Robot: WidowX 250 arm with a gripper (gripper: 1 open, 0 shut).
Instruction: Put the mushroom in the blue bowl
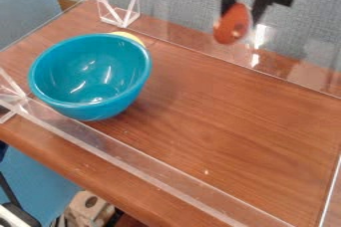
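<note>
The mushroom, reddish-brown and rounded, hangs in the air above the back of the table, held between the black fingers of my gripper, which is shut on it. Its stem does not show. The blue bowl, large, teal and glossy, sits on the wooden table at the left, well to the left of and below the gripper. Nothing lies inside the bowl that I can see.
The wooden table is ringed by a low clear plastic wall. A small yellow object peeks out behind the bowl's far rim. Clear plastic brackets stand at the back left corner.
</note>
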